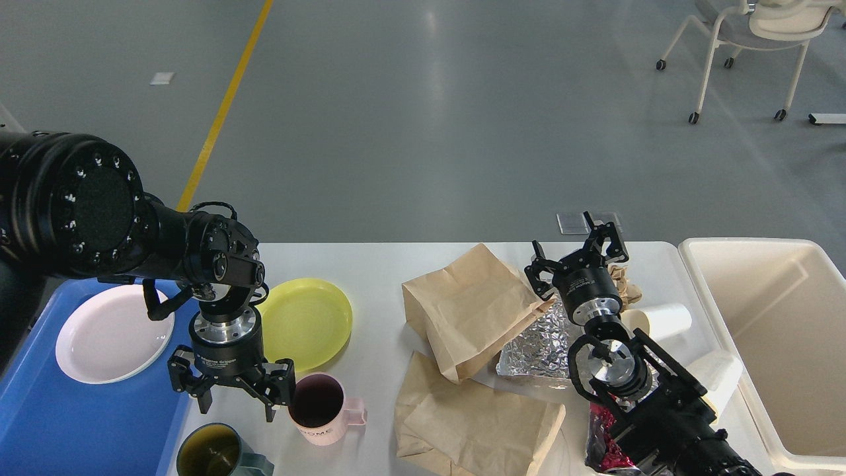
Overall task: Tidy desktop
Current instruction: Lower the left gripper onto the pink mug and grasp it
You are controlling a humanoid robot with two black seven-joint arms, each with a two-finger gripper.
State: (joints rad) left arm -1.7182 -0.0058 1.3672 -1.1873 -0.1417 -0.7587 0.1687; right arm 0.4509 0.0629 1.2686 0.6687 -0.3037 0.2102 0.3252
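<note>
The left gripper point(236, 402) hangs fingers spread and empty over the desktop point(377, 264) — pink mug point(317, 408) just right of it, green mug point(213, 452) just below, both empty. Left of it the blue tray point(46, 423) holds a white plate point(114, 333). The right gripper point(574, 254) gapes, gripping nothing, with the cream bin point(780, 330) empty to its right.

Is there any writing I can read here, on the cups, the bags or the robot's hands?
"HOME": faint raised letters on the pink mug.
"...Gripper": white print on the left gripper; the words before it are too blurred to read.
White print on the right gripper: too small to read.
Paper bags: no print visible.
</note>
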